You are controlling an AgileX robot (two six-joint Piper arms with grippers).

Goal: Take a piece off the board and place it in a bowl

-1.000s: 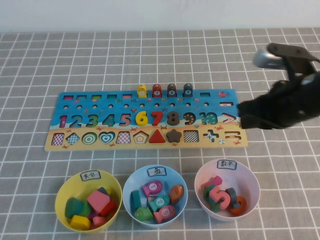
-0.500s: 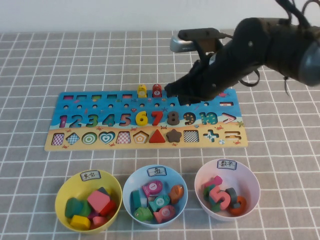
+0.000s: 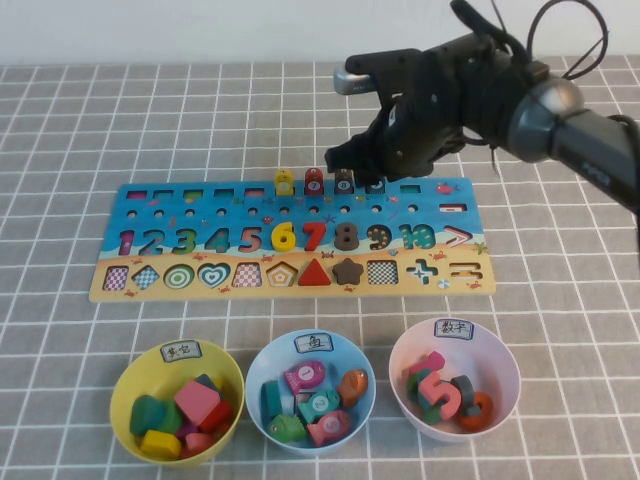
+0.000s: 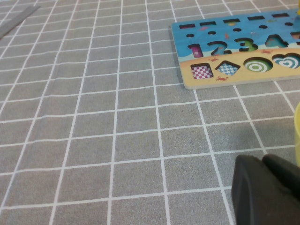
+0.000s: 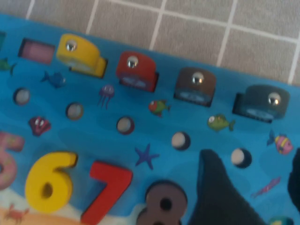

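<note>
Right tool [image 3: 375, 172], spread empty, hovers over the upright dark teal-green wooden fish piece [image 5: 260, 104] on the long wooden puzzle board [image 3: 200, 205]; left tool [image 4: 265, 190] unclear.

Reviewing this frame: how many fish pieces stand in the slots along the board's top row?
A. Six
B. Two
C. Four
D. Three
C. The right wrist view shows four standing side by side on the board: yellow, red, brown and the dark teal piece, with the right claw hovering over that end of the row.
</note>
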